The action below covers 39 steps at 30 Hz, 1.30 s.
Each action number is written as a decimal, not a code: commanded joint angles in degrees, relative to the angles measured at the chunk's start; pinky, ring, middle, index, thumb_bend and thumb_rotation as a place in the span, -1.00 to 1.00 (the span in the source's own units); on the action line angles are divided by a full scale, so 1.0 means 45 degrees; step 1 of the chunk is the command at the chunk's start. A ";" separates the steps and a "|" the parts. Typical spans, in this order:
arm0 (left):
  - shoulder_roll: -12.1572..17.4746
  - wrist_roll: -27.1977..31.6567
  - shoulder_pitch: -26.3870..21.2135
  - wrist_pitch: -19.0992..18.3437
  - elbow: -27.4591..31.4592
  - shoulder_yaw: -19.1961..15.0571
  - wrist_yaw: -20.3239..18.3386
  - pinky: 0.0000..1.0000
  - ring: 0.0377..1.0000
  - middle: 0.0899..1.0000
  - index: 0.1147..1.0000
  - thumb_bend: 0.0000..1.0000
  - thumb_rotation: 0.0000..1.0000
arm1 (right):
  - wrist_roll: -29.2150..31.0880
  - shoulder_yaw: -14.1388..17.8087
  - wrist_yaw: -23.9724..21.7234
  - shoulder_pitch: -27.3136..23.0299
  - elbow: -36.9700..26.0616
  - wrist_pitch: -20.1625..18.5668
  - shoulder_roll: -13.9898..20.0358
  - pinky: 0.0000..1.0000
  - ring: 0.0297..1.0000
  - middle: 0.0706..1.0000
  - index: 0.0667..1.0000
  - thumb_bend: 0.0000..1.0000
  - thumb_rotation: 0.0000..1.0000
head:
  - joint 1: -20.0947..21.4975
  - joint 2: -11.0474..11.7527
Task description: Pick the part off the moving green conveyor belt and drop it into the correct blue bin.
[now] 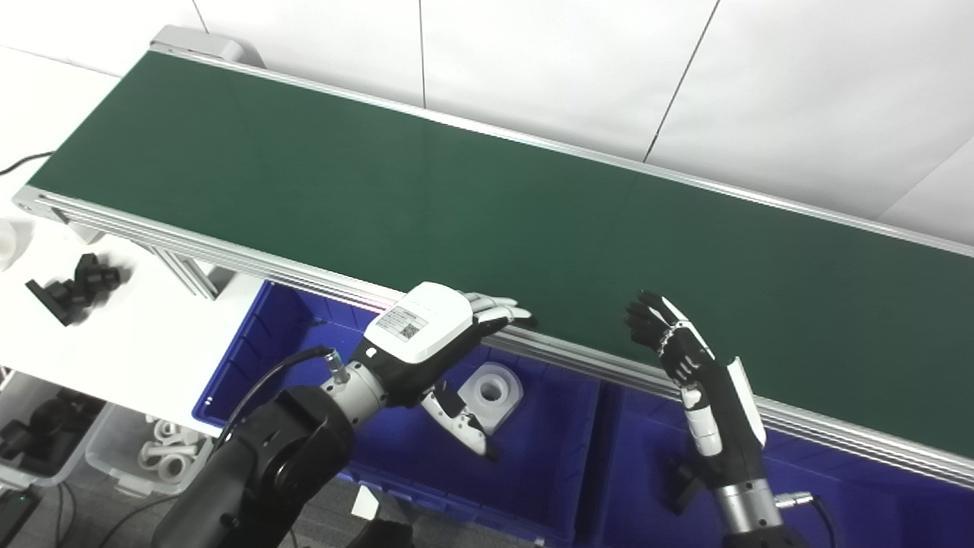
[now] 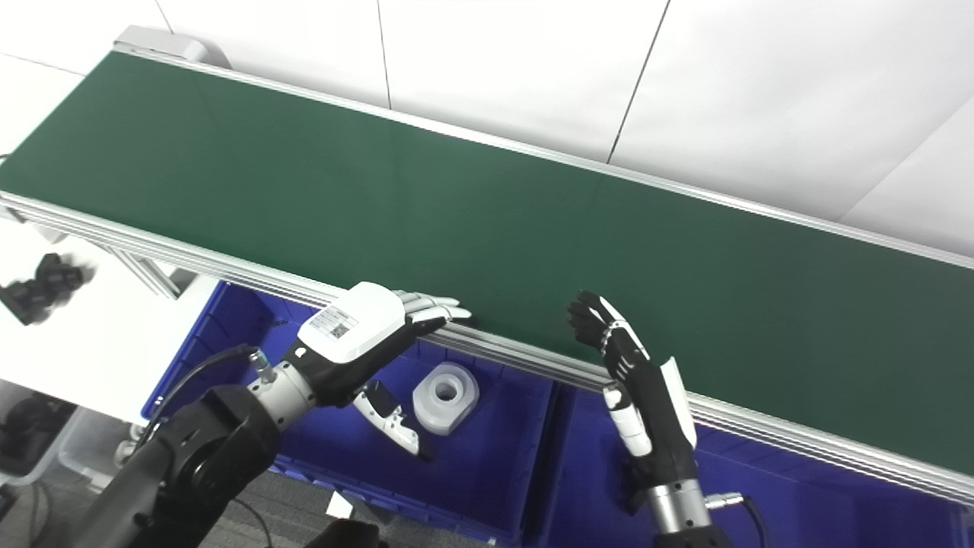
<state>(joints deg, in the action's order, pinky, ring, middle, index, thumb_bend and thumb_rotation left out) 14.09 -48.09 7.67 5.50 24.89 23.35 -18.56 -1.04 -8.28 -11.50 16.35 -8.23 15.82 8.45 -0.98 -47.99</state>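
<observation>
White part, blocky with rounded edges and a round hole, lies in the left blue bin at lower centre, just right of the left robot hand and below its thumb. Left robot hand released, fingers flat over the belt rail, holding nothing. Right robot hand upright at lower right, fingers spread, empty. Green belt matte, smooth, framed in ribbed aluminium. Black parts sit on the white desk, left edge.
</observation>
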 commanded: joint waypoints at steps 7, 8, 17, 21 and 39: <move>-0.3033 0.4748 0.0257 -0.0958 -0.0105 -0.0762 0.0860 0.50 0.69 0.73 0.61 0.59 0.07 | -0.0431 -0.0430 0.0229 0.0013 0.0208 0.0723 -0.0506 0.65 0.72 0.75 0.80 0.57 1.00 | 0.1145 0.0725; -0.3398 0.5601 0.0246 -0.0651 -0.0614 -0.0983 0.1093 0.52 0.69 0.74 0.62 0.58 0.08 | -0.0544 -0.0460 0.0313 0.0029 0.0250 0.0717 -0.0594 0.65 0.72 0.75 0.79 0.58 1.00 | 0.1145 0.0725; -0.2598 1.0110 0.0061 0.2022 -0.3875 -0.1665 0.0237 0.77 0.92 0.92 0.78 0.65 0.35 | -0.1176 -0.0794 0.0927 0.0178 0.0552 0.0796 -0.1373 0.68 0.71 0.76 0.78 0.53 0.98 | 0.2789 0.1224; -0.2134 1.0427 0.0007 0.2199 -0.4110 -0.1344 -0.0147 0.89 1.00 0.96 0.81 0.69 0.40 | -0.1550 -0.0961 0.1112 0.0152 0.0485 0.0544 -0.1514 0.74 0.72 0.77 0.78 0.57 0.97 | 0.3189 0.1301; -0.1851 0.9963 0.0101 0.2115 -0.4188 -0.0777 -0.0341 0.86 0.96 0.96 0.82 0.68 0.37 | -0.1306 -0.0933 0.1199 0.0193 0.0663 0.0767 -0.1317 0.73 0.74 0.77 0.78 0.57 0.97 | 0.2495 0.1726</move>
<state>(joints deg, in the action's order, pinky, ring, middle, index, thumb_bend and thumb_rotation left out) 5.57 -2.94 8.62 13.00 4.72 19.69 -20.27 -7.46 -12.66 -6.51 17.23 -4.22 16.11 2.62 10.64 -40.34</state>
